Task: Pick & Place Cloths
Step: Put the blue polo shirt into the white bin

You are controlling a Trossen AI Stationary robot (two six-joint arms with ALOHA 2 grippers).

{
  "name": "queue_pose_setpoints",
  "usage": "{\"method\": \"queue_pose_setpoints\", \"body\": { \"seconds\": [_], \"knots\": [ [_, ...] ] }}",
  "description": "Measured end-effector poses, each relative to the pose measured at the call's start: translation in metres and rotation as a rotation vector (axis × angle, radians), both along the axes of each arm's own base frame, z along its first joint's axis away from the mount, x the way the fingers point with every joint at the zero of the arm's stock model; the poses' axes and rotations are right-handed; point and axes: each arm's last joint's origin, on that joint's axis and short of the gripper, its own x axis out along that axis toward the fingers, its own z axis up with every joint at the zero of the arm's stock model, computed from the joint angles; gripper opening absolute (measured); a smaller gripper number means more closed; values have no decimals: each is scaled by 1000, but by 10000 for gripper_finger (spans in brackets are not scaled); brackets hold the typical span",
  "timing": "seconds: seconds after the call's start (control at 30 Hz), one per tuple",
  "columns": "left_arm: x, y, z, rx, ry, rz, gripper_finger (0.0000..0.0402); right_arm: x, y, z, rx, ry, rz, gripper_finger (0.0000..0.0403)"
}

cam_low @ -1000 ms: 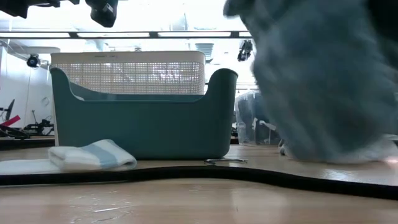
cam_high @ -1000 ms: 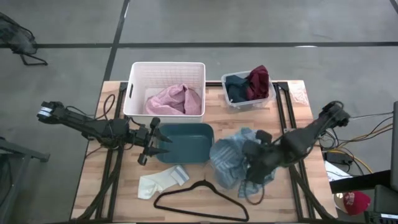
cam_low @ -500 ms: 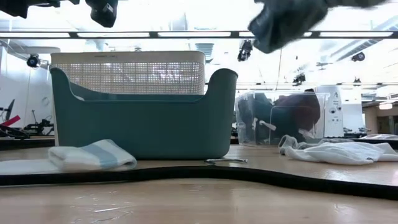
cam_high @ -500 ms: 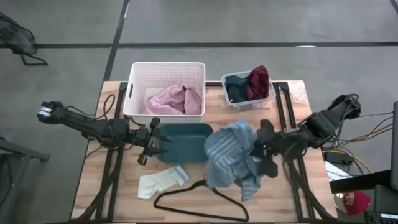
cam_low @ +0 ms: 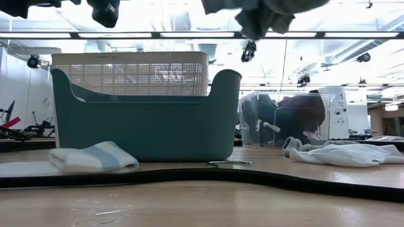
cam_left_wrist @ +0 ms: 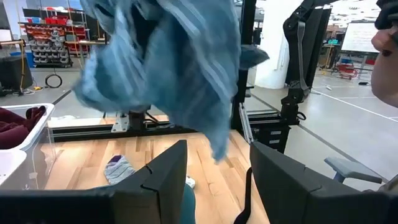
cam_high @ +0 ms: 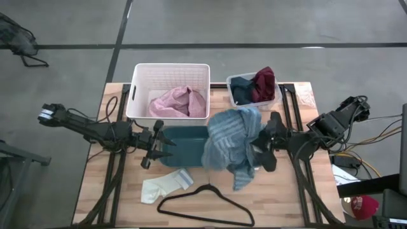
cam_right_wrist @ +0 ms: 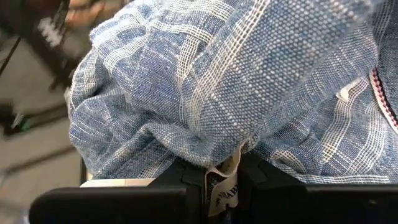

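Note:
The light blue striped cloth (cam_high: 227,145) hangs in the air over the right end of the teal bin (cam_high: 184,135), held by my right gripper (cam_high: 259,145), which is shut on it. It fills the right wrist view (cam_right_wrist: 205,81) and shows at the top of the low view (cam_low: 259,12). My left gripper (cam_high: 159,145) waits open at the teal bin's left end. A pale pink cloth (cam_high: 173,102) lies in the white bin (cam_high: 140,89). Navy (cam_high: 240,89) and maroon (cam_high: 264,83) cloths sit in the clear bin. White socks (cam_high: 166,186) lie on the table. My right gripper pinches a bunched fold of the blue cloth between its two fingers (cam_right_wrist: 292,199), with the white tag (cam_right_wrist: 222,186) caught in the gap. It comes roughly level from the table's right side. The cloth is lifted clear and hangs slack below and beside the fingers.
A black wire hanger (cam_high: 203,207) lies near the table's front edge. A white cloth (cam_low: 341,153) rests on the table's right side, by the clear bin (cam_low: 284,120). The socks (cam_low: 95,157) lie in front of the teal bin (cam_low: 145,120).
My right gripper has risen and moved a little toward the table's far side, staying shut. The blue cloth, which already hung from my right gripper, is lifted clear and now hangs over the bin's right end.

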Motion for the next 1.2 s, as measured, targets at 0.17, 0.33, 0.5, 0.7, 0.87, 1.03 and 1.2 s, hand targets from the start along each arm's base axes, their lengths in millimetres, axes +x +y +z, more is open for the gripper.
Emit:
{"method": "queue_pose_setpoints", "body": {
  "seconds": [0.17,0.33,0.5,0.7,0.87,1.03,1.2],
  "knots": [
    [0,0,0,0,0,0,182,3,-2,8,-69,-109,-106,29],
    [0,0,0,0,0,1,182,6,-2,12,-111,-153,-150,29],
    [0,0,0,1,0,1,182,6,-2,13,-130,-165,-168,29],
    [0,0,0,1,0,1,182,6,-2,14,-142,-171,-173,30],
    [0,0,0,1,0,0,182,6,-3,15,-184,-180,-217,33],
    [0,0,0,1,0,0,182,9,-9,18,-237,-194,-272,31],
    [0,0,0,2,0,0,182,19,-17,23,-290,-209,-297,34]
  ]
}}
